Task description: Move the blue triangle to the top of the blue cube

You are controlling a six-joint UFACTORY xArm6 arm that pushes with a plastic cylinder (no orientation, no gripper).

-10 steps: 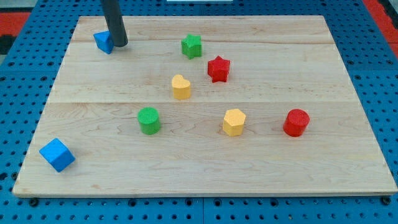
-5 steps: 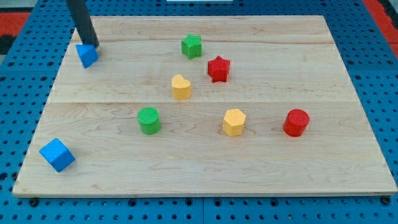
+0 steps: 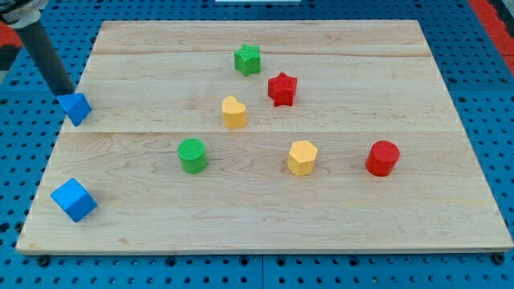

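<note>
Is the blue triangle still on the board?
Barely on: the blue triangle sits at the wooden board's left edge, my tip touching it.

The rod [image 3: 44, 52] is cut off by the view's top and left corner, so only its lower length shows. My tip [image 3: 66, 92] sits just at the upper-left of the blue triangle [image 3: 75, 107], and the two touch. The triangle's left corner seems to hang at the board's [image 3: 321, 225] left edge; how far over is unclear. The pegged base [image 3: 482, 120] runs out of frame on every side.
</note>
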